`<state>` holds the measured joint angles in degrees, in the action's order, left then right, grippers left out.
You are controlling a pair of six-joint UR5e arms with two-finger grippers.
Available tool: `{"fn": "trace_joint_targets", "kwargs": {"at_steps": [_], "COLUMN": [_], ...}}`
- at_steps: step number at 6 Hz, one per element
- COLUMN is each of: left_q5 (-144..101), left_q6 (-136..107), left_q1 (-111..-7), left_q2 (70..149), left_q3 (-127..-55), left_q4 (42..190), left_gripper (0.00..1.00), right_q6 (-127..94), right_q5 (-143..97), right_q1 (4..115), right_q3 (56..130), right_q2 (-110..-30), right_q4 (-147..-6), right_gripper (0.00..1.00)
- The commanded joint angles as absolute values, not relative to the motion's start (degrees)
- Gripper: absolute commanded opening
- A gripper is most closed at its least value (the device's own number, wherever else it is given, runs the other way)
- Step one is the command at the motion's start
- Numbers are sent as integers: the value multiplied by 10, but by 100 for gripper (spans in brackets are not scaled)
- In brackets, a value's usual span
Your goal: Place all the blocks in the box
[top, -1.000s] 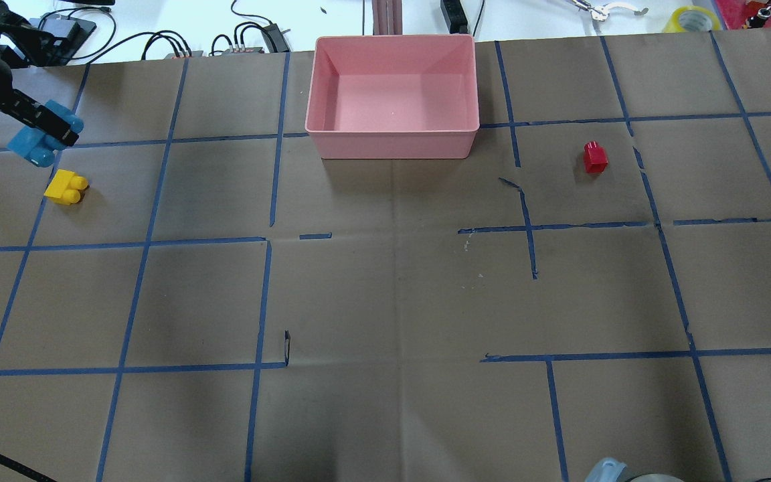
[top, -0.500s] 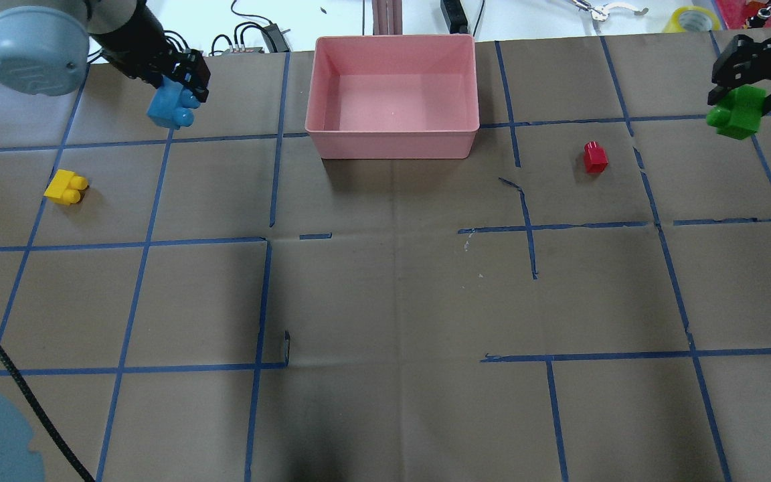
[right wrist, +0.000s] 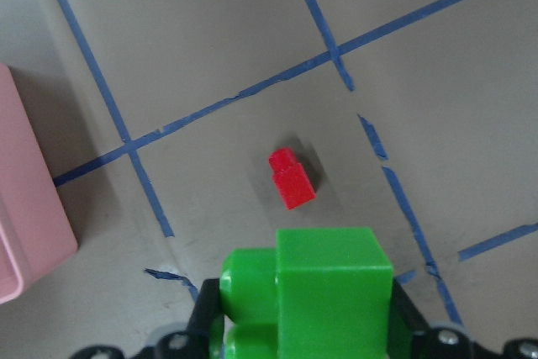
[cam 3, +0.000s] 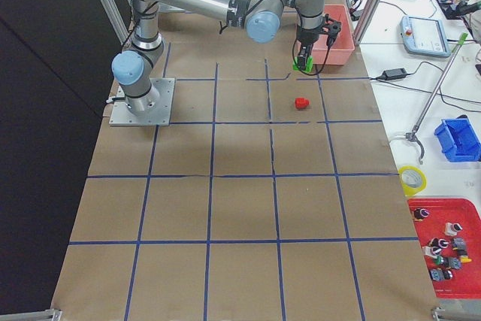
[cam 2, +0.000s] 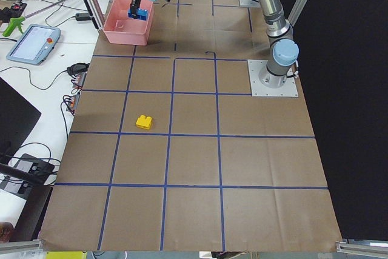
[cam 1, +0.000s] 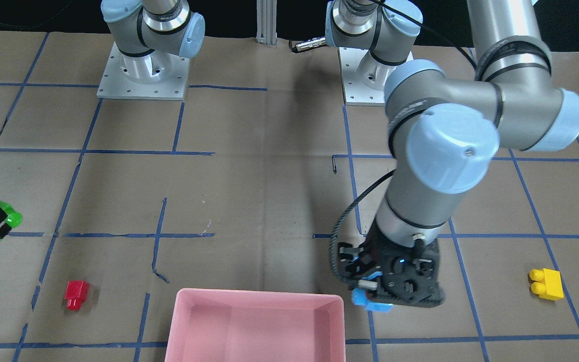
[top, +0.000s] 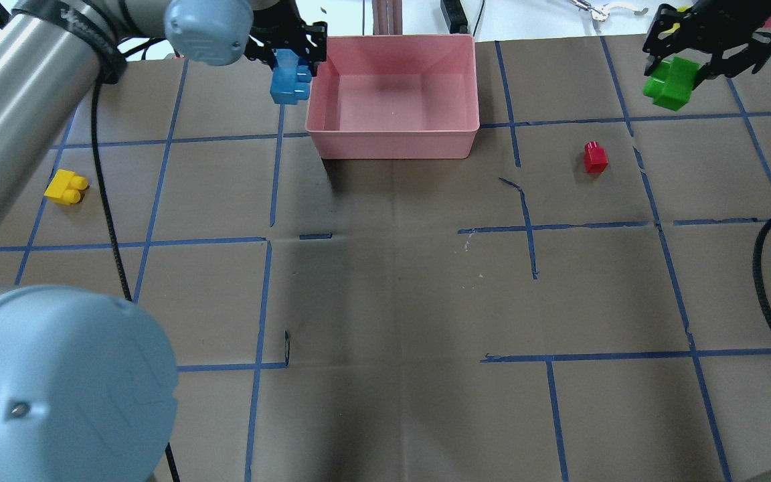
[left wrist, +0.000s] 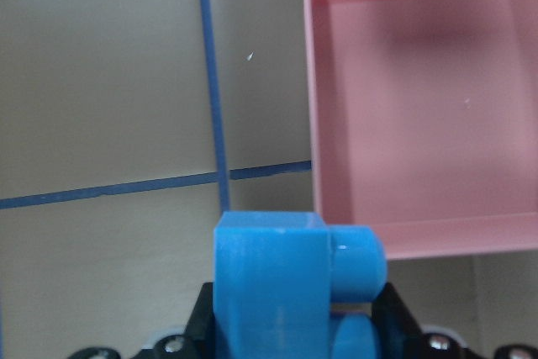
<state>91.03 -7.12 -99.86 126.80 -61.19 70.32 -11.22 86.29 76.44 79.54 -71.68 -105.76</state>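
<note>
The pink box [top: 392, 144] stands at the table's far middle and holds no blocks. My left gripper [top: 290, 55] is shut on the light blue block [top: 290, 82] and holds it in the air just outside the box's left rim; the left wrist view shows the block [left wrist: 277, 283] beside the box wall [left wrist: 403, 237]. My right gripper [top: 683, 57] is shut on the green block [top: 672, 82], raised far right of the box. The red block [top: 595, 157] lies on the table right of the box, below the green block [right wrist: 328, 292]. The yellow block [top: 65, 187] lies at far left.
My left arm's elbow [top: 57, 381] fills the near left of the overhead view, and its cable [top: 108, 201] hangs over the table. A black cable [top: 767, 281] loops at the right. Cables, a tape roll [top: 692, 19] and tools lie on the bench beyond the far edge.
My left gripper carried the blue block right, up to the box's left rim. My right gripper carried the green block left and farther back. The red and yellow blocks have not moved.
</note>
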Motion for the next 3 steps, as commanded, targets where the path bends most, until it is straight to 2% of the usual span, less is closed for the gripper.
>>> {"fn": "trace_joint_targets", "kwargs": {"at_steps": [1, 2, 3], "left_q5": [911, 911, 912], "left_q6": [-126, -127, -126], "left_q1": [-1028, -1028, -1027], "left_q2": [1371, 1386, 1387], "left_q3": [-532, -529, -533], "left_q4": [667, 647, 618], "left_gripper": [23, 30, 80], "right_q6": [-231, -273, -282], "right_q5": [853, 827, 824], "right_q1": [815, 859, 888], "right_q3": [739, 716, 702], "right_q2": [-654, -634, -633], "right_q4": [-1078, -1101, -1102], "right_gripper": [8, 8, 8]}}
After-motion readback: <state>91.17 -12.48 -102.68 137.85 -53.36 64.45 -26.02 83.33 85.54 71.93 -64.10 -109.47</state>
